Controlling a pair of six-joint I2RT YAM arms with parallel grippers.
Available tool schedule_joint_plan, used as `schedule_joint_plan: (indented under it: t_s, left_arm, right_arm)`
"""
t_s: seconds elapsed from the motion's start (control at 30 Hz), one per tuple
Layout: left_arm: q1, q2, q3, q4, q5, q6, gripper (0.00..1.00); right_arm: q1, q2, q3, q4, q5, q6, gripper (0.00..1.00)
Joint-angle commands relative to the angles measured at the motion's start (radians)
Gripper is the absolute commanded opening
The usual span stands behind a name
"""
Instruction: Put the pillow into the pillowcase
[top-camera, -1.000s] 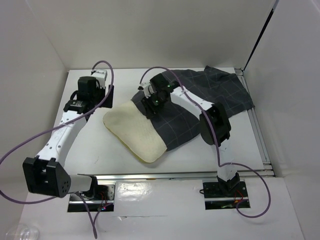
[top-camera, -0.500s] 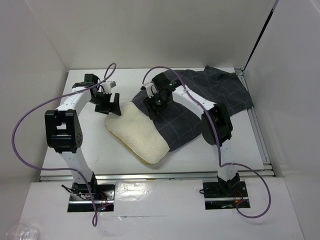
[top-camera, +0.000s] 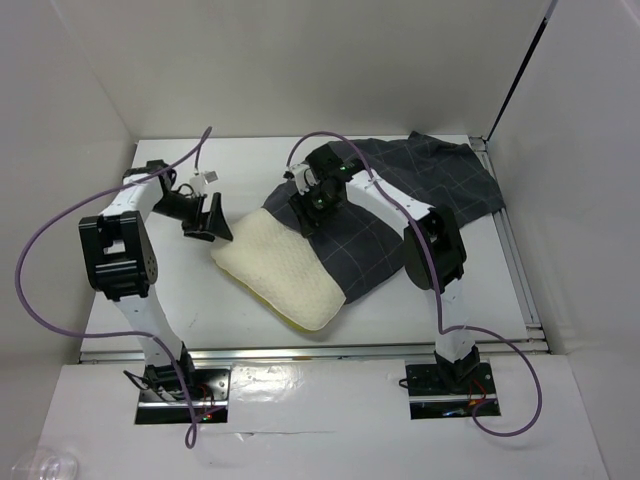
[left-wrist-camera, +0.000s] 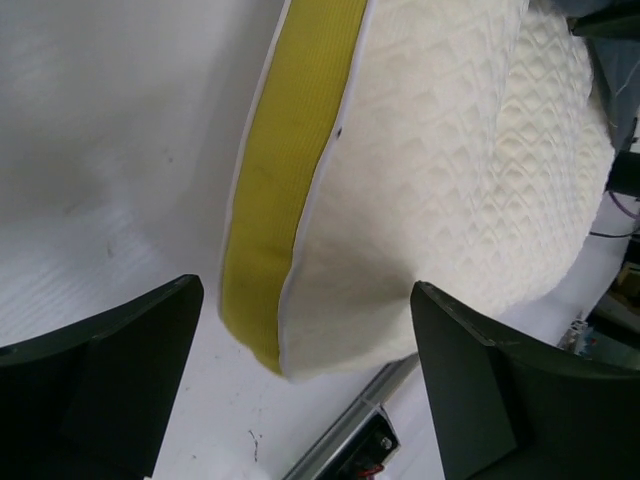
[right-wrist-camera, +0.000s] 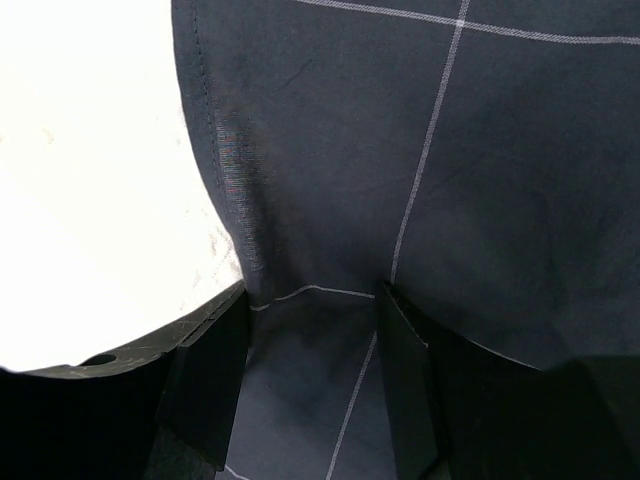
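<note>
Swinging in, the left gripper (top-camera: 209, 231) now brackets the pillow (top-camera: 285, 275) at its nine-o'clock end, jaws wide, poised to push, while the right gripper (top-camera: 305, 216) rests open-jawed on the pillowcase (top-camera: 420, 185).

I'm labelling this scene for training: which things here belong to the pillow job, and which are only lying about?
Job: pillow, pillowcase, left gripper, right gripper.
Just there: purple cables, metal rail.

The pillow's (top-camera: 285, 275) far right end lies hidden inside or under the pillowcase (top-camera: 420, 185) (which of the two cannot be told). The right wrist view shows the pillow only as blank white glare, and the left wrist view cuts it off at the upper edge.
</note>
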Motion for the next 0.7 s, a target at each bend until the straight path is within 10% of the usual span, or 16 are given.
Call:
schedule_joint_plan:
  t_s: [0.0,0.43,0.67]
  left_arm:
    - [0.04,-0.008,0.042,-0.133,0.097,0.127,0.99]
    - [0.068,-0.455,-0.453,0.15,0.059,-0.075,0.99]
    - [-0.041,-0.756,-0.572,0.387,-0.228,-0.388,0.99]
  right_arm:
    - [-0.008,-0.051,0.014,-0.014,0.032,0.009,0.59]
    - [0.011,-0.033,0.086,0.004,0.032,0.05,0.6]
    - [0.03,-0.024,0.105,0.004,0.019,0.059,0.6]
